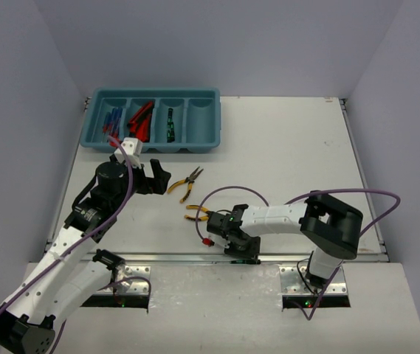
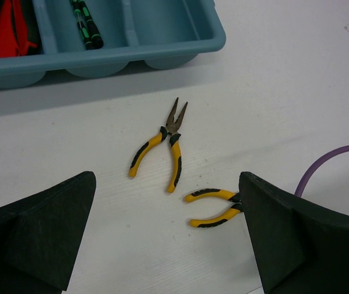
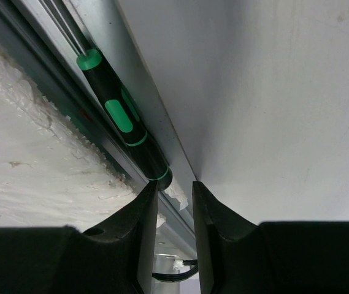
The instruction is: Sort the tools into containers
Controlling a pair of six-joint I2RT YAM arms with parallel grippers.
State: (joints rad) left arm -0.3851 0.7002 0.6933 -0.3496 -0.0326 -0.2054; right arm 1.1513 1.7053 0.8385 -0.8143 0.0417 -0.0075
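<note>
At 6 o'clock, the right hand (image 3: 174, 190) points down at the near edge of the surface (image 1: 283, 147). Its fingers are a slim gap apart with nothing between them. Just past their tips lies the butt of a black-and-green screwdriver (image 3: 116, 116), sunk lengthwise in the metal rail (image 3: 162, 122) that runs along that edge.

The step looks to be lifting this screwdriver out. The fingers would do better spread wider and moved up over the thick of the handle, not the butt. They should close across its width and lift straight up, since the rail walls leave little room and a slanted pull could jam it or roll it deeper.

Toward 12 o'clock, two yellow pliers lie flat on the surface. The nearer pliers (image 2: 214, 208) are close to the right arm, under its looping purple cable (image 2: 327, 159). The farther pliers (image 2: 162, 147) are clear of it. The left hand (image 1: 158, 177) hangs at 9 o'clock of the farther pliers, fingers wide apart and empty.

Farthest, at 11 o'clock, is the tray (image 1: 150, 151). Its third compartment already holds a matching black-and-green tool, the likely home for this one. The fourth shows nothing inside.
</note>
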